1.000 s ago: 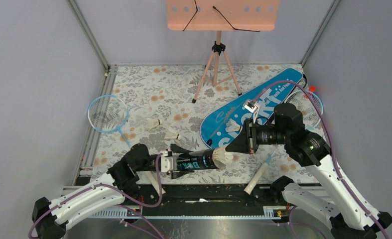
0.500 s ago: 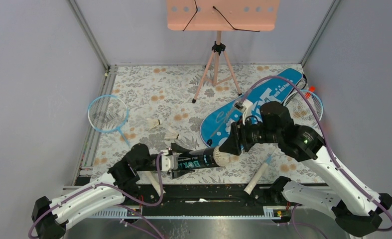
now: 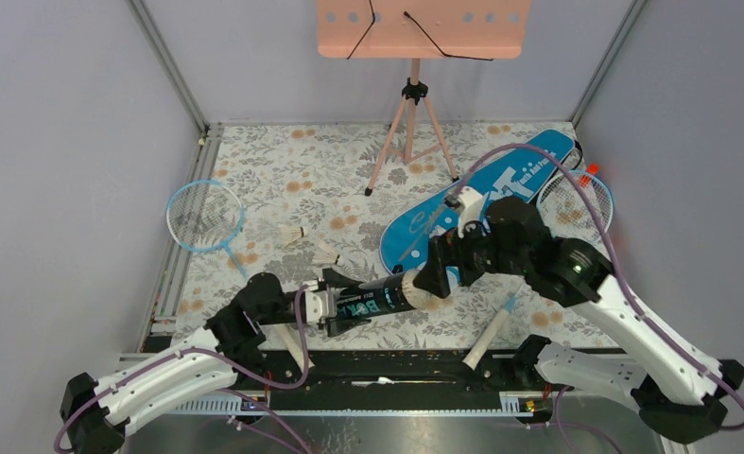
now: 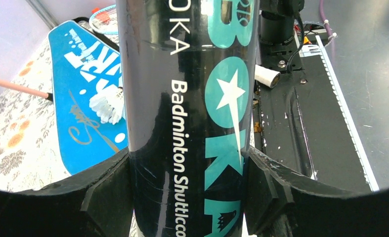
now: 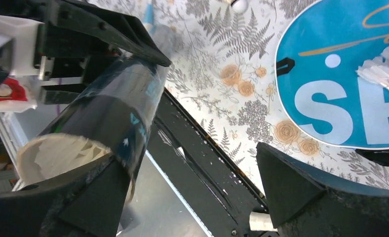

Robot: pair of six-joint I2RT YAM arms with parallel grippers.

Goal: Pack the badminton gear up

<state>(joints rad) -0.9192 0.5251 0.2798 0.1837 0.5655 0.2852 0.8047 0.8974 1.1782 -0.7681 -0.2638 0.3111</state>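
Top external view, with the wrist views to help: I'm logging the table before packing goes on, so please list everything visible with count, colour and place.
rackets: two, light-blue rims, white handles; one at the cloth's left edge, one at the right with its head by the bag
shuttlecocks: four seen, white; two on the cloth, one on the bag, one in the tube's mouth
black tube: one, held up near the front
blue bag: one, right of centre
pink tripod stand: one, at the back
floral cloth: one, covering the table
left gripper: clamped on the tube
right gripper: open, at the tube's mouth
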